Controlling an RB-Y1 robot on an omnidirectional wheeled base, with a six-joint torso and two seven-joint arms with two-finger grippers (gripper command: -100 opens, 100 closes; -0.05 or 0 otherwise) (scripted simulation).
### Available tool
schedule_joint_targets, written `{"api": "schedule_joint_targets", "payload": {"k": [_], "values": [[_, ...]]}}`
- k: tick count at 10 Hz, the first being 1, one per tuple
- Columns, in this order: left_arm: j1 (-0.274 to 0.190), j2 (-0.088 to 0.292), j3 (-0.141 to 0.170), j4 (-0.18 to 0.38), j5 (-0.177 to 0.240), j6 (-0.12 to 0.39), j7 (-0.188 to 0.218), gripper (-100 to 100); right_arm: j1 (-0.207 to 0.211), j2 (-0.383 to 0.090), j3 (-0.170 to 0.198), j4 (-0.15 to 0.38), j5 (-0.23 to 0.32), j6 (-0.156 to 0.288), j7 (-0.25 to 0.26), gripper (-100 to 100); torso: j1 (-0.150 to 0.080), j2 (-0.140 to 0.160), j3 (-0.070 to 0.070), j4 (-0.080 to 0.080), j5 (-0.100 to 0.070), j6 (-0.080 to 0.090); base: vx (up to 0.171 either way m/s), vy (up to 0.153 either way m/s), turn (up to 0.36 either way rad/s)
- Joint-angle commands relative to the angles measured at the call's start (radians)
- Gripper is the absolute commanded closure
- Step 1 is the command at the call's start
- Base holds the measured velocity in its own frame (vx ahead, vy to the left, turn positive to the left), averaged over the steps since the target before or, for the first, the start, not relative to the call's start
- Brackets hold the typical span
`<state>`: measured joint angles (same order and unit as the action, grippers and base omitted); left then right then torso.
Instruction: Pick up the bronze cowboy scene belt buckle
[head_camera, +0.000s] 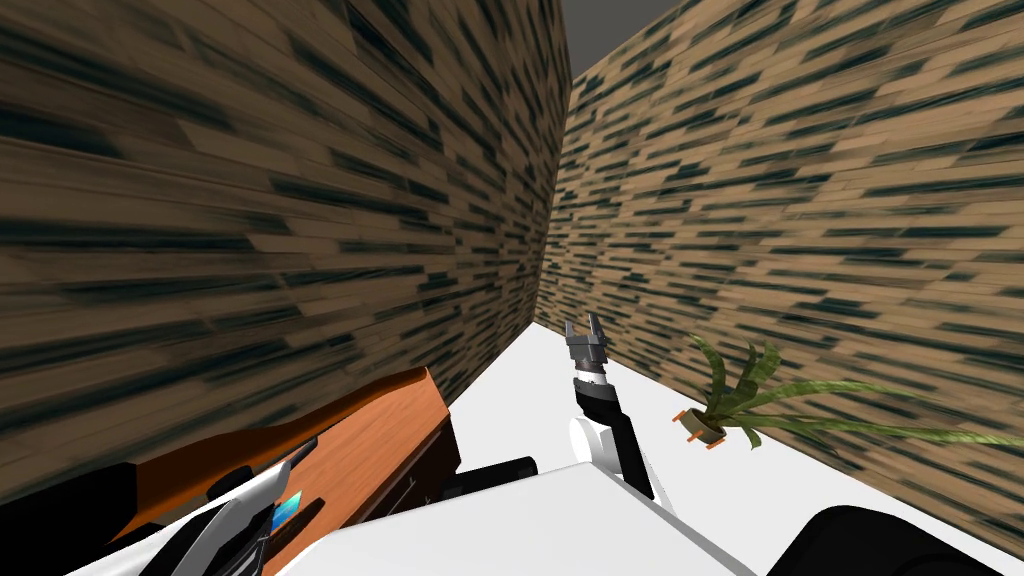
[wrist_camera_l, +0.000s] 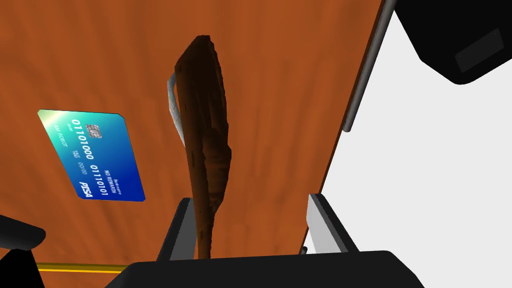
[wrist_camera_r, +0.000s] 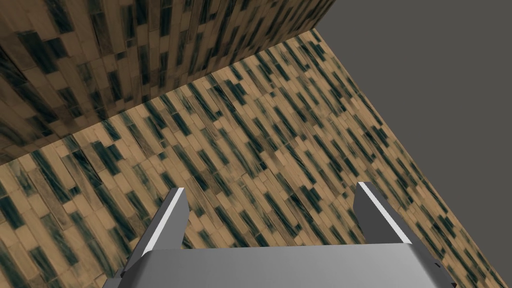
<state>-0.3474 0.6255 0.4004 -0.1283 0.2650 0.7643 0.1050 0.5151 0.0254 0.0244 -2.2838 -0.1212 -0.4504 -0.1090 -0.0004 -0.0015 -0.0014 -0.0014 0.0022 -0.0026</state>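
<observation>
Both fingers (wrist_camera_l: 327, 225) of left gripper (wrist_camera_l: 250, 225) spread wide; buckle (wrist_camera_l: 205, 135) beside one.

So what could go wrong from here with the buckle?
The buckle sits edge-on against one finger of the open left tool, the other well apart: closing may tip it or push it out. The wooden top ends just beyond that far finger, so a slip could send it off.

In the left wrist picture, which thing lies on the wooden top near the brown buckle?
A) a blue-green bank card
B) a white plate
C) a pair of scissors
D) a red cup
A: a blue-green bank card lies flat on the orange-brown wooden top, a little apart from the brown buckle.
</observation>
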Motion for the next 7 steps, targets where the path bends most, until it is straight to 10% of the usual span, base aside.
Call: {"api": "schedule_joint_targets", "payload": {"k": [1,4,5,6,7], "values": [[0.0,0.0,0.0,0.0,0.0,0.0,0.0,100,0.0,0.0,0.0,0.0,0.0,0.0,0.0,0,0.0,0.0,0.0,0.0,0.0,0.0,0.0,0.0,0.0],[0.0,0.001,-0.001,0.0,-0.001,0.002,-0.001,100,0.0,0.0,0.0,0.0,0.0,0.0,0.0,0,0.003,-0.001,0.0,0.0,0.003,0.0,0.0,0.0,0.0],[0.0,0.001,-0.001,0.001,-0.001,0.002,-0.001,0,0.0,0.0,0.0,0.0,0.0,0.0,0.0,0,0.003,-0.001,0.0,0.0,0.003,0.0,0.0,0.0,0.0],[-0.005,-0.001,0.003,0.018,-0.003,-0.009,-0.005,100,0.0,0.0,0.0,0.0,0.0,0.0,0.0,0,0.003,-0.001,0.0,0.0,0.003,0.0,0.01,0.019,-0.002],[-0.006,0.013,-0.031,0.014,0.036,0.008,0.01,100,0.0,0.0,0.0,0.0,0.0,0.0,0.0,0,0.004,-0.001,-0.001,0.0,0.004,0.0,-0.031,0.029,-0.097]]}}
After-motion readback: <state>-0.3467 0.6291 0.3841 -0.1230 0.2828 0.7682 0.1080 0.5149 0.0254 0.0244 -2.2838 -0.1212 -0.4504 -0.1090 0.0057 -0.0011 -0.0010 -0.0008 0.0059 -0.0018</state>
